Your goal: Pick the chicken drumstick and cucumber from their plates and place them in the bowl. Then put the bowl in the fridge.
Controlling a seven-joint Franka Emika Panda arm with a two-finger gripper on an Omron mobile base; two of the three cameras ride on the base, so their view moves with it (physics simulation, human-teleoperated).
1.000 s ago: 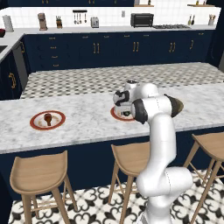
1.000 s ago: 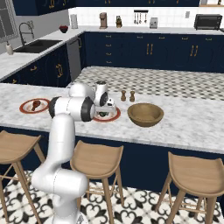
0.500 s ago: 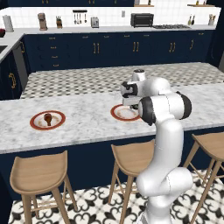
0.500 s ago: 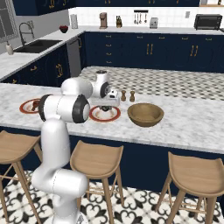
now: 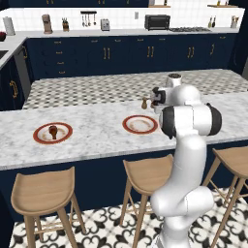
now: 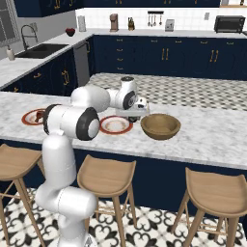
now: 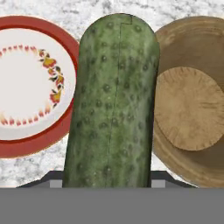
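Note:
My gripper is shut on the cucumber, a dark green bumpy oblong that hangs lengthwise over the marble. It hovers between an empty red-rimmed plate on one side and the wooden bowl on the other. In the right base view the hand sits just left of the bowl, past the empty plate. The chicken drumstick lies on the far-left plate. The other plate is bare. The fridge is out of view.
A small shaker stands behind the empty plate. Wooden stools line the island's near edge. A second counter runs behind the island, and the back wall carries navy cabinets and a toaster oven.
The arm has swung right, carrying the cucumber off its plate toward the bowl. The plates, drumstick and bowl have stayed put.

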